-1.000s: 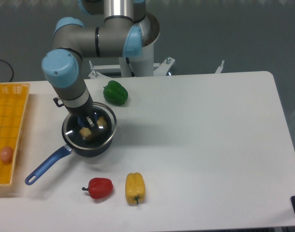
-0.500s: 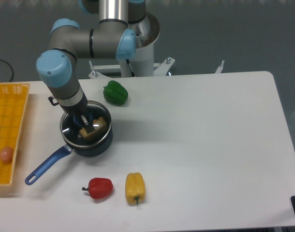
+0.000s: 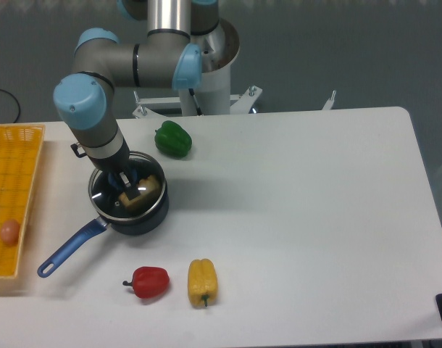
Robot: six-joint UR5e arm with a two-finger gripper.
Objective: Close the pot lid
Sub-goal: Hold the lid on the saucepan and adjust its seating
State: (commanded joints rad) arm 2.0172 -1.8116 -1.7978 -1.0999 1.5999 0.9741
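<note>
Over the pot, the lid was seen lying on its rim, with the hand pinched on the blue knob. Just behind the pot, a green pepper was set on the table.

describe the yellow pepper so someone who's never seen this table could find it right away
Start at the black pot with the long blue handle, on the left part of the white table under the gripper. Look toward the table's near edge, where two peppers lie side by side. The yellow pepper is the right one, longer than the red pepper beside it; the green pepper lies just behind the pot.
</note>
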